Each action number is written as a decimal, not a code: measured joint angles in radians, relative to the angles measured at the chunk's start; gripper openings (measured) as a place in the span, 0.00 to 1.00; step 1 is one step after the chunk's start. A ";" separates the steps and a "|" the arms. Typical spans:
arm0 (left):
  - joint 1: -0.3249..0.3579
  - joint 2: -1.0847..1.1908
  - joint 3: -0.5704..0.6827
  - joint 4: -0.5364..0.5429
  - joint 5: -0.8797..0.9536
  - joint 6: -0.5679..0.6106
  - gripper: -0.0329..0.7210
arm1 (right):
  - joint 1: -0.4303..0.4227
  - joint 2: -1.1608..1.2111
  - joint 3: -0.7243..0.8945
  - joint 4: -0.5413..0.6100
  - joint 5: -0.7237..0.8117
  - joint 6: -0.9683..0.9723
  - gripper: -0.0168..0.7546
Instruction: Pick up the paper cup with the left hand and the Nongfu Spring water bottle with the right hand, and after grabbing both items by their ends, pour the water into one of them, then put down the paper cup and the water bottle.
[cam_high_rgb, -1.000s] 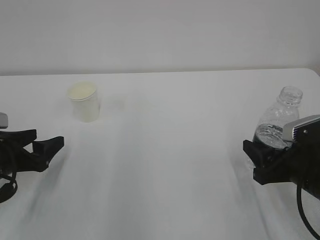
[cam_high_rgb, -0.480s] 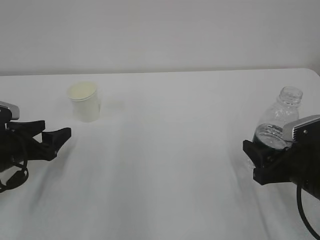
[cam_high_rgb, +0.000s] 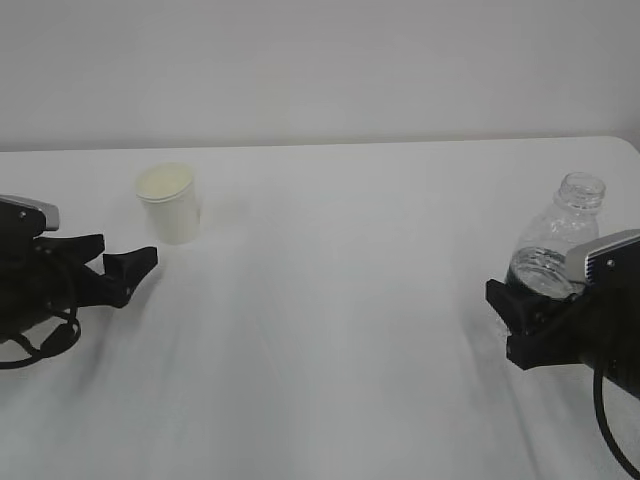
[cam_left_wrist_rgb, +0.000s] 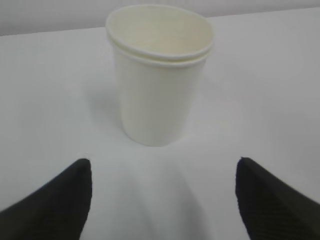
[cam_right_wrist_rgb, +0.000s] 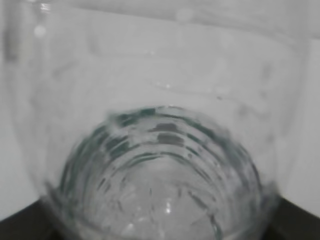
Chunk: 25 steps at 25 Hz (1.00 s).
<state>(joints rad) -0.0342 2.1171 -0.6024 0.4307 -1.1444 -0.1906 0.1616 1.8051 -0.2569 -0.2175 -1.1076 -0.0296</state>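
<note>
The off-white paper cup stands upright on the white table at the back left. In the left wrist view the paper cup sits straight ahead of the fingertips, apart from them. My left gripper is open wide, low over the table, just short of the cup. At the right, my right gripper is shut on the lower part of the clear, capless Nongfu Spring water bottle. The bottle fills the right wrist view. Water shows in its lower part.
The table's back edge meets a plain pale wall. Its right corner lies just behind the bottle. Bare tabletop stretches between the two arms.
My left gripper has moved forward and to the right toward the paper cup, and its jaws stand a little wider. The right gripper and the bottle have not moved.
</note>
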 joint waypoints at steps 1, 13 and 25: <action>0.000 0.006 -0.012 0.000 0.000 -0.002 0.92 | 0.000 0.000 0.000 0.000 0.000 0.000 0.65; 0.000 0.072 -0.134 0.031 0.000 -0.051 0.92 | 0.000 0.000 0.000 0.000 -0.002 -0.002 0.65; -0.032 0.134 -0.263 0.061 0.005 -0.102 0.91 | 0.000 0.000 0.000 0.000 -0.002 -0.016 0.65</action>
<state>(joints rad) -0.0661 2.2511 -0.8655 0.4919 -1.1393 -0.2923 0.1616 1.8051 -0.2569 -0.2175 -1.1099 -0.0454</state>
